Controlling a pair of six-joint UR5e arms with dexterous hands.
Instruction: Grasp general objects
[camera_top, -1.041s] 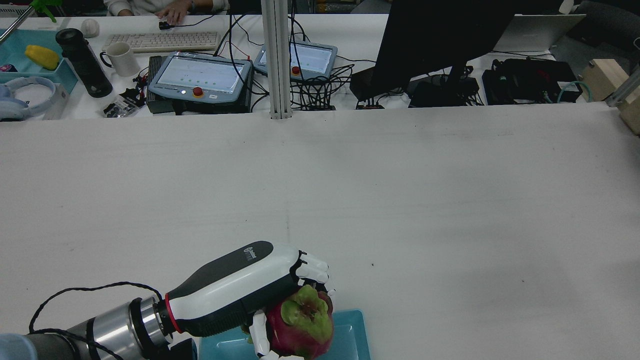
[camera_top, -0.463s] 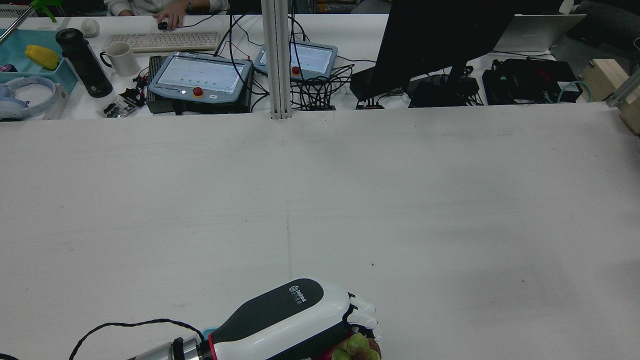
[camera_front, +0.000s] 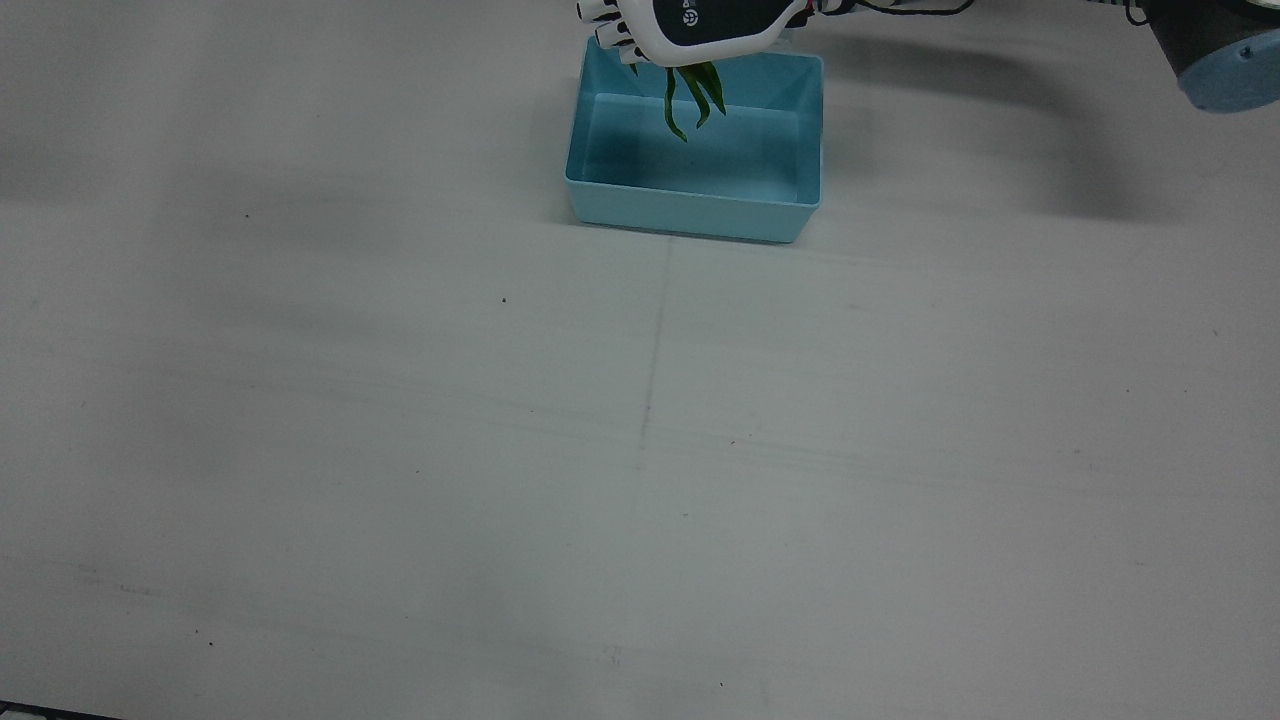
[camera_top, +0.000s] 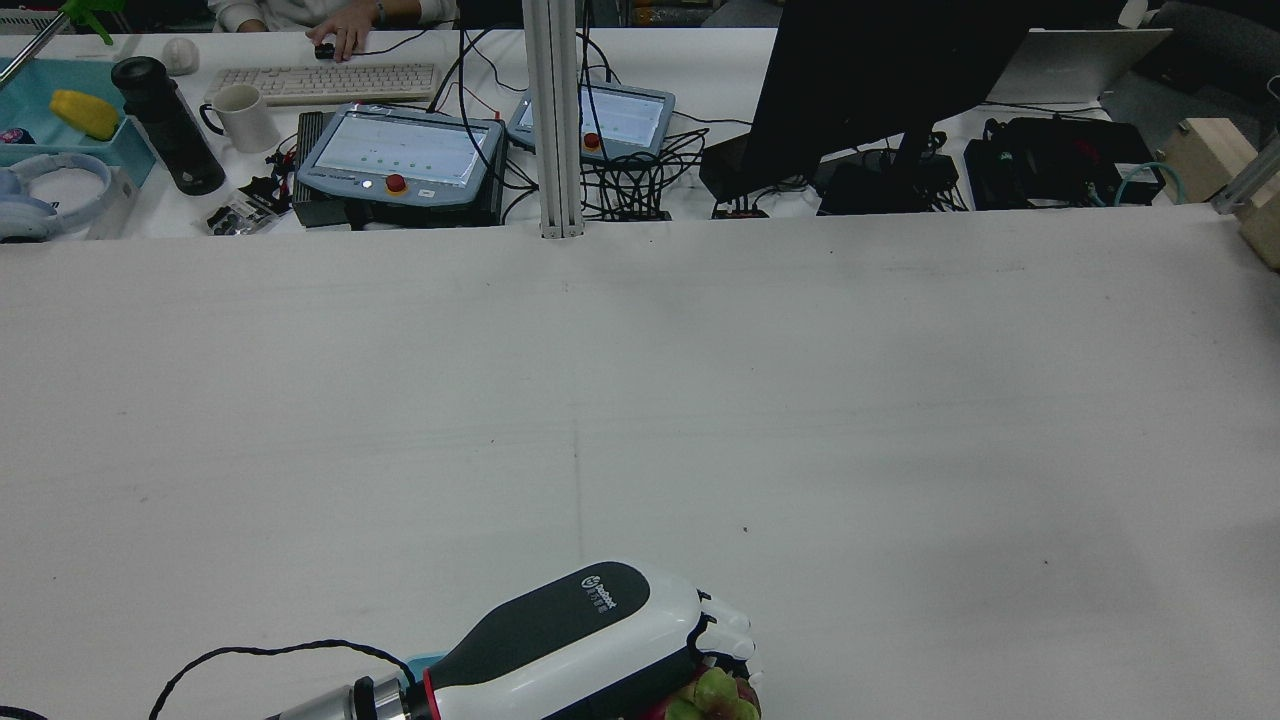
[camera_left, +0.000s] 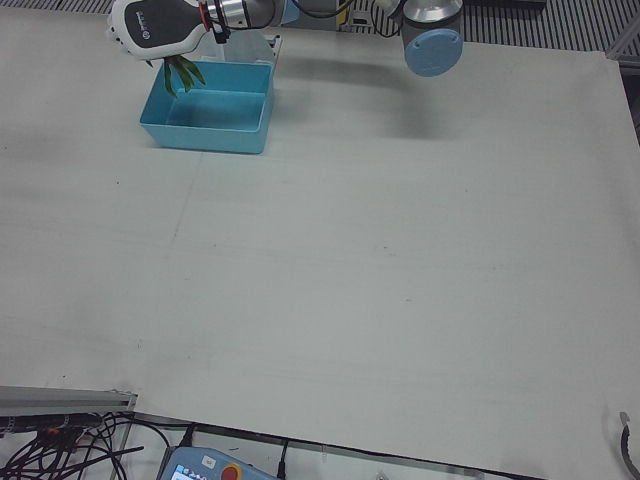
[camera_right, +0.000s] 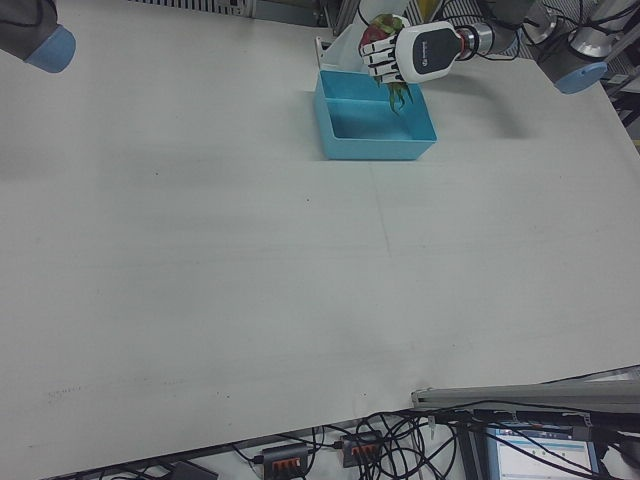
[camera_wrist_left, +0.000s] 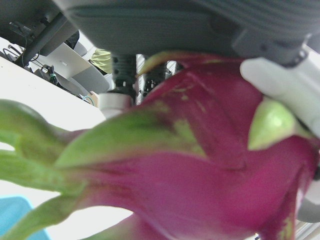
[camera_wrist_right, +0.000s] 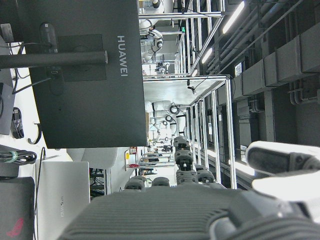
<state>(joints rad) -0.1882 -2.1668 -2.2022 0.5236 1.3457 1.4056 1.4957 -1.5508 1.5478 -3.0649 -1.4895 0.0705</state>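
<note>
The bench (camera_front: 400, 450) lies bare and open across nearly its whole width, so I could sweep over it freely anywhere forward of me. The only thing standing on it is the blue bin (camera_front: 690, 215) near my own edge, its walls rising right under my left hand (camera_front: 690, 30). Screens and cables (camera_top: 620, 190) crowd the strip beyond the far edge.

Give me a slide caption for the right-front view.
The left hand holds a dragon fruit above the far end of the empty blue bin on the white table.
</note>
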